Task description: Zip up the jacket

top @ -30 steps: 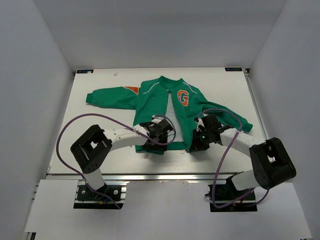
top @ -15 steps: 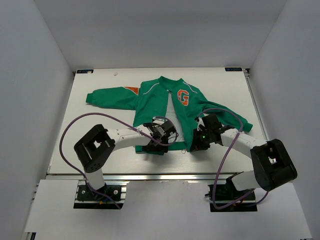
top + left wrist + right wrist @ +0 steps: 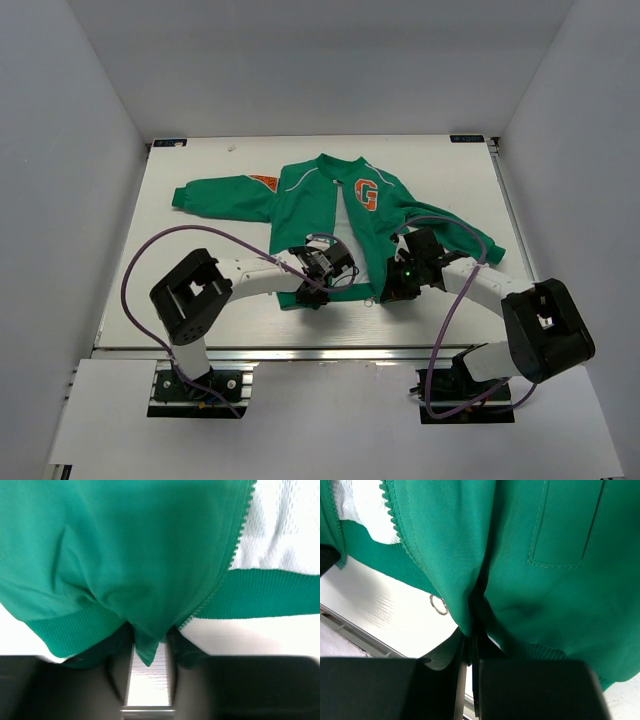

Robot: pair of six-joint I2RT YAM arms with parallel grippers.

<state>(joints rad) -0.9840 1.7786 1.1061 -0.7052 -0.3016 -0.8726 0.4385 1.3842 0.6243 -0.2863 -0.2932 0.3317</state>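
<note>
On the white surface (image 3: 180, 290) the jacket (image 3: 310, 200) is laid flat with its front open. A fold of its hem is pinched by the left end effector (image 3: 147, 652). More hem is squeezed tight in the right end effector (image 3: 471, 642). A small ring (image 3: 439, 604) is seen beside it.

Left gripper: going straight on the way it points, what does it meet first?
The jacket: a fold of its green front panel sits right between the fingers of the left gripper, so there is no free way ahead.
</note>
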